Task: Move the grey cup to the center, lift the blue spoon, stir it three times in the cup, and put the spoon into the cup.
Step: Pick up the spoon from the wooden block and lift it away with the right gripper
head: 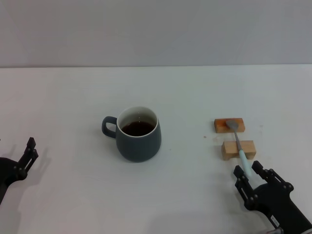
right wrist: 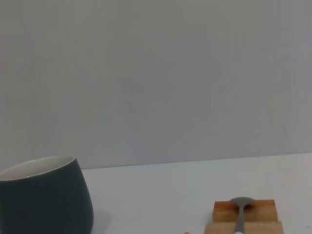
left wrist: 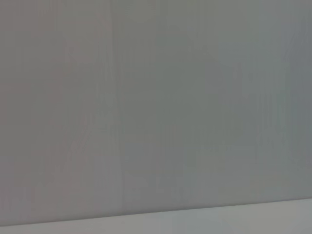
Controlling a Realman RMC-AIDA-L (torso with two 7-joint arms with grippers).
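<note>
Coffee visible only from head view, right gripper (head: 247,173) fingers apart, left gripper (head: 30,151) unclear

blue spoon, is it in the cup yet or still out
Out. The blue spoon lies across two wooden blocks, apart from the cup, which holds only dark liquid.

Grey cup (head: 139,134) mid-table, blue spoon (head: 239,143) across two wooden blocks (head: 233,138), right hand (head: 249,174) open just beside handle
</note>
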